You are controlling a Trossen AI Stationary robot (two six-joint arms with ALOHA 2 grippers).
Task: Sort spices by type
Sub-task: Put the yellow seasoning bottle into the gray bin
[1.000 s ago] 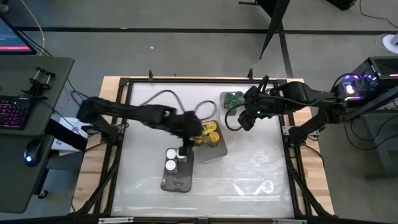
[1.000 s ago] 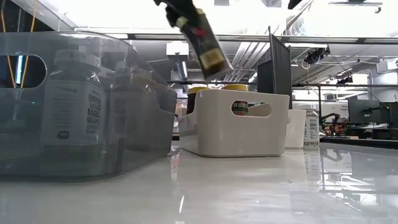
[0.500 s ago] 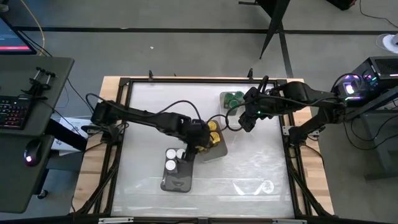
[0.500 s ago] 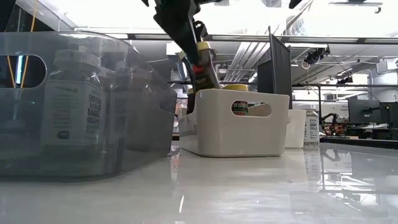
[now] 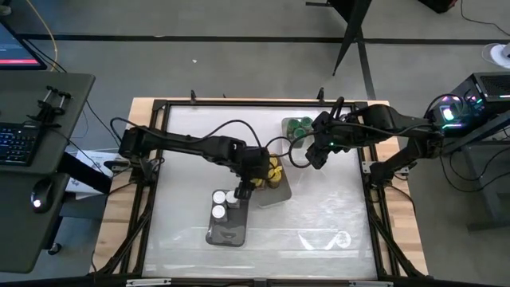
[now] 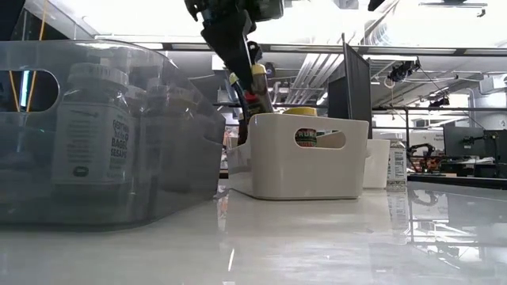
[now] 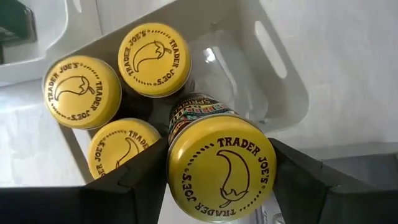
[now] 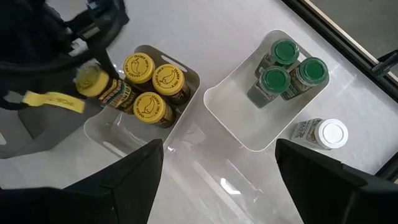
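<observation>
— What is clamped in the left gripper (image 5: 256,176)?
— A yellow-lidded jar (image 7: 217,165), held tilted over the white tray (image 8: 109,142) at the high view's centre, where three yellow-lidded jars (image 7: 154,58) stand.

— And the right gripper (image 5: 316,154)?
— Held right of that tray; its fingers cannot be made out. Green-lidded jars (image 8: 285,66) sit in another tray (image 8: 233,118).

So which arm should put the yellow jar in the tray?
Left. Its gripper already holds the yellow-lidded spice jar over the white plastic tray; the right gripper is beside it.
</observation>
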